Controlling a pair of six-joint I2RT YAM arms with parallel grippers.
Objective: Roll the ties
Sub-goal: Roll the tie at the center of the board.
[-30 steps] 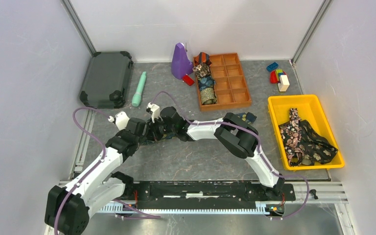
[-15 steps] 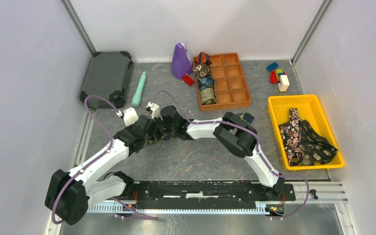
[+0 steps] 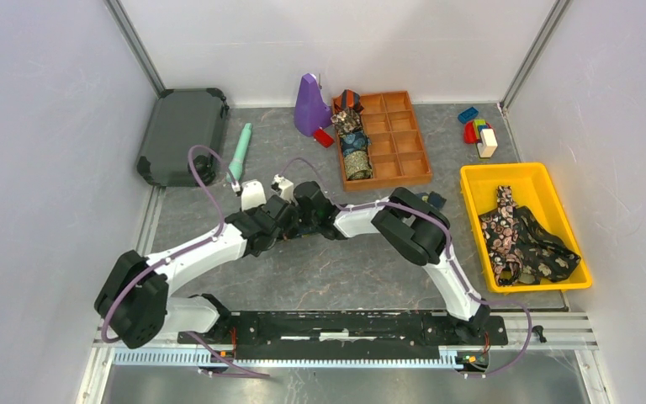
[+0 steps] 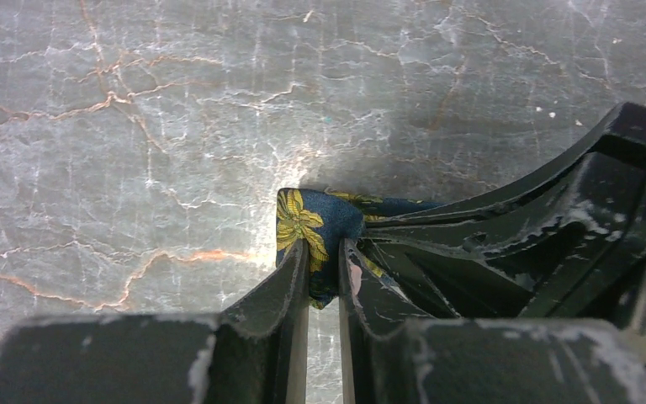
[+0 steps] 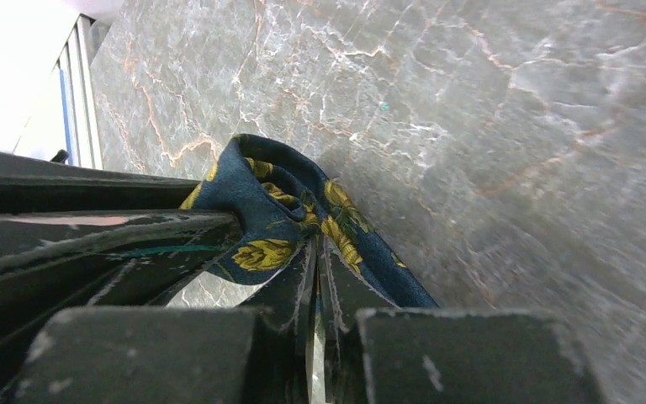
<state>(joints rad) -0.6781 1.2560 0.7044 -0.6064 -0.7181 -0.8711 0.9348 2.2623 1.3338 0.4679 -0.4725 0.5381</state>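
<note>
A navy tie with gold flowers (image 4: 309, 220) is bunched up low over the grey table, pinched from two sides. My left gripper (image 4: 324, 257) is shut on one fold of it. From the opposite side my right gripper (image 5: 317, 252) is shut on another fold of the same tie (image 5: 279, 210). In the top view the two grippers meet at mid-table, left gripper (image 3: 282, 229) and right gripper (image 3: 296, 220), and they hide the tie. Several rolled ties (image 3: 355, 141) fill the left column of the brown compartment tray (image 3: 404, 139). Loose black-pink ties (image 3: 521, 240) lie in the yellow bin (image 3: 481, 181).
A dark case (image 3: 181, 135) lies at the back left with a mint-green stick (image 3: 238, 151) beside it. A purple object (image 3: 309, 105) and a red block (image 3: 324, 137) stand by the tray. Coloured toy blocks (image 3: 478, 133) sit at the back right.
Both grippers have shifted to the right and slightly back with the tie between them. The left arm's elbow has swung inward. The left jaws have closed a little tighter.
</note>
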